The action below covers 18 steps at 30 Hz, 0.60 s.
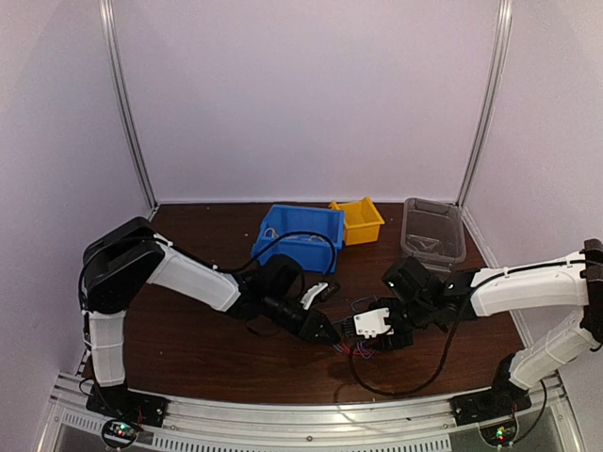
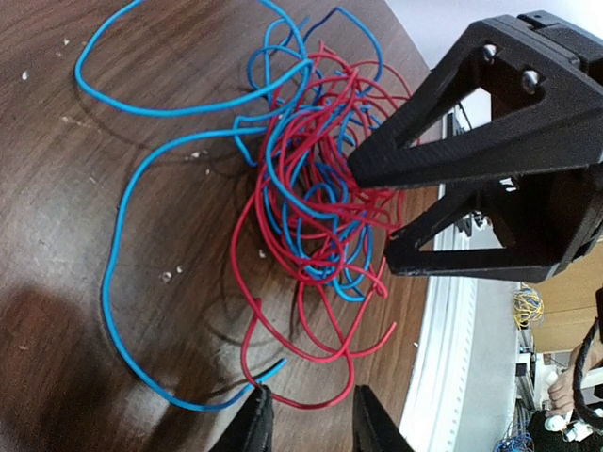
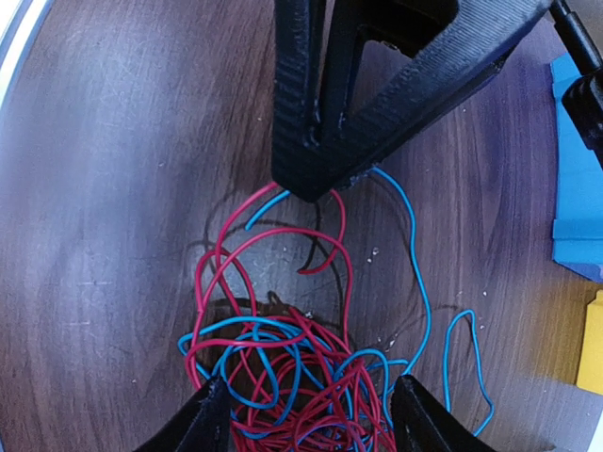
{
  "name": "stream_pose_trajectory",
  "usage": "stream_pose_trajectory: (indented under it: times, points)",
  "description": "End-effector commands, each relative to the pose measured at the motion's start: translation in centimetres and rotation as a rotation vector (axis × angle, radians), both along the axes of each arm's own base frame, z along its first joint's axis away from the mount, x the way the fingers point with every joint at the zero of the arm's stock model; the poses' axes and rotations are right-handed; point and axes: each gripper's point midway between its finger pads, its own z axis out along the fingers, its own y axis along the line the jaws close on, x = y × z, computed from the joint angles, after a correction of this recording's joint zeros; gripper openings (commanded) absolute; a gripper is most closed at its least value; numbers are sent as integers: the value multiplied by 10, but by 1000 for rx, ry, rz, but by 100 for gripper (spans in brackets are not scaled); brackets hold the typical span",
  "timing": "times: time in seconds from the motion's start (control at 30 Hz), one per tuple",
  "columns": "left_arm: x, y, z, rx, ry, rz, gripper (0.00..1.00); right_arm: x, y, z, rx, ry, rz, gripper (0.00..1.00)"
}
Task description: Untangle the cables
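Left wrist view: your left gripper (image 2: pixel 311 419) is narrowly parted astride a red loop (image 2: pixel 325 403). The red-and-blue cables (image 2: pixel 316 202) lie near the front rail (image 2: pixel 443 377), with the right gripper (image 3: pixel 309 400) spread wide over them. Blue bin (image 1: pixel 297 235), yellow bin (image 1: pixel 358 219) and clear tub (image 1: pixel 433 231) sit well beyond.

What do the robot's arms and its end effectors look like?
The left arm and right arm both have white shells and black joints, with thin black cables looping alongside. The left end effector and right end effector are black, each with two fingers shaped like open triangles.
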Motion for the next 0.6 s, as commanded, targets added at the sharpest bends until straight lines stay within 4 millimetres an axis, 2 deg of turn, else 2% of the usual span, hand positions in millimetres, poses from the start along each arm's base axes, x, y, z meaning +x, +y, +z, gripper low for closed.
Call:
stream_pose_trajectory:
  times: [0.0, 0.27, 0.33, 0.37, 0.43, 0.57]
  points:
    - [-1, -5, -5, 16, 28, -19, 30, 7, 6, 0, 28, -33, -30, 59]
    - [3, -10, -18, 57, 71, -7, 29, 6, 5, -4, 23, -53, -33, 59]
    - [4, -8, -23, 81, 77, 9, 36, 5, 4, -6, 18, -49, -32, 58]
    - [5, -7, -25, 94, 77, 16, 44, 5, 3, -8, 13, -48, -31, 58]
    - [7, -6, -27, 108, 75, 23, 48, 4, 1, -10, 8, -43, -31, 58]
    - [3, -7, -25, 94, 83, 8, 35, 2, 0, -14, -1, -37, -27, 59]
